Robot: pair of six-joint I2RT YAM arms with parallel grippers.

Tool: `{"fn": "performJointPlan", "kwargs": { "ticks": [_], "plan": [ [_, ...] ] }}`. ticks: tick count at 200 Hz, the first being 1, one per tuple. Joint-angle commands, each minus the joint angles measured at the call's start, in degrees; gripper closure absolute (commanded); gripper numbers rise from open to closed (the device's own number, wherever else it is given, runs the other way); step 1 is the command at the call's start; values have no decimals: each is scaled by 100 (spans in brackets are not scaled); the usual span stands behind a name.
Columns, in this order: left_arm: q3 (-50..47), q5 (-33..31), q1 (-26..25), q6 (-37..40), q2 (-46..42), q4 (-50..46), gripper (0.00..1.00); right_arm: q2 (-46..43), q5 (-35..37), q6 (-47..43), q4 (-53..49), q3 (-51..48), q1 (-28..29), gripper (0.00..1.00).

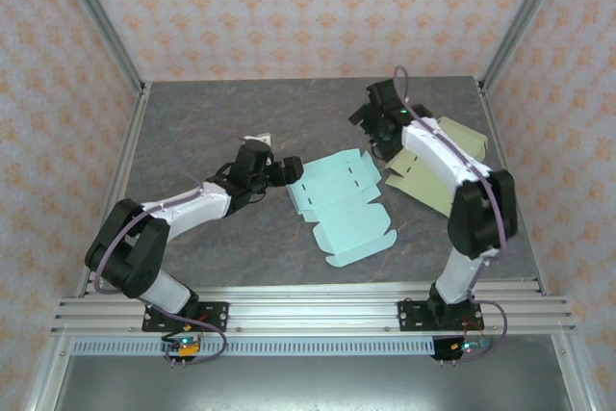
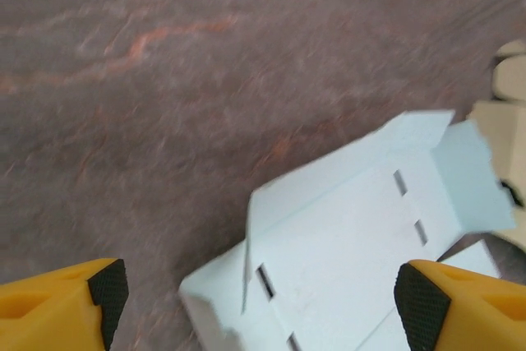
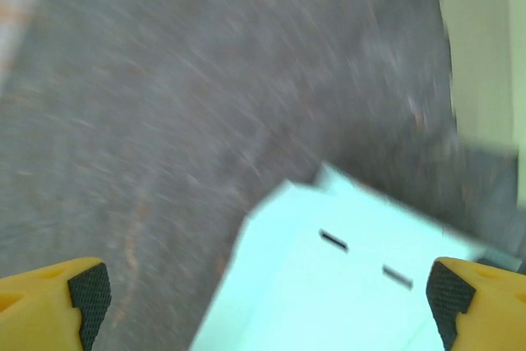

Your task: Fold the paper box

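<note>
Paper box (image 1: 342,204) lies unfolded and mostly flat on the grey desk (image 1: 212,122), pale blue-green, its slots showing. Left gripper (image 2: 261,289) hovers at the box's left edge, jaws spread wide and empty. Right gripper (image 3: 267,293) hangs over the box's far right corner, jaws likewise wide apart, holding nothing. Beige card sheets (image 1: 438,156) lie just right of the box.
</note>
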Motion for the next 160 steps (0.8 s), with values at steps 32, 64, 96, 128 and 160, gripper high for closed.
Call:
{"fn": "performJointPlan", "kwargs": {
  "ticks": [32, 64, 96, 128, 160],
  "plan": [
    [1193, 553, -46, -307, 781, -2364, 15, 175, -852, 1955, -729, 304, 266, 4],
    [1552, 1056, -47, -214, 1156, -2621, 22, 390, -1113, 2493, -681, 379, 349, 8],
    [1607, 994, -41, -209, 1192, -2657, 23, 1082, -1345, 2569, -907, 1020, 420, 11],
    [1470, 841, -16, -213, 937, -2539, 17, 1756, -1438, 2577, -1112, 1644, 470, 13],
    [1059, 700, 99, -345, 561, -2218, 15, 2226, -1232, 2521, -1399, 2133, 478, 13]
  ]
}}
